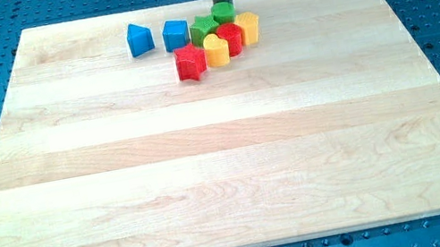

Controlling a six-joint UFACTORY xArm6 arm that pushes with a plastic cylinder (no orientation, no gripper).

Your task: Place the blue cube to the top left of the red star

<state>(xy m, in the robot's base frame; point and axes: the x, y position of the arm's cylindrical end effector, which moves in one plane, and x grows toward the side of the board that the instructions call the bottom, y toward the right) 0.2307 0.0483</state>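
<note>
The blue cube (176,34) sits near the board's top edge, just up and left of the red star (190,61). A second blue block, wedge-shaped (139,40), lies to the cube's left. My tip (225,2) comes down at the view's top, right behind a green cylinder (223,12). It stands to the right of the blue cube, apart from it. A green star (203,28) lies between the cube and the tip.
A tight cluster sits right of the red star: a yellow heart (216,50), a red cylinder-like block (230,38) and a yellow hexagonal block (248,27). The wooden board (231,185) lies on a blue perforated table.
</note>
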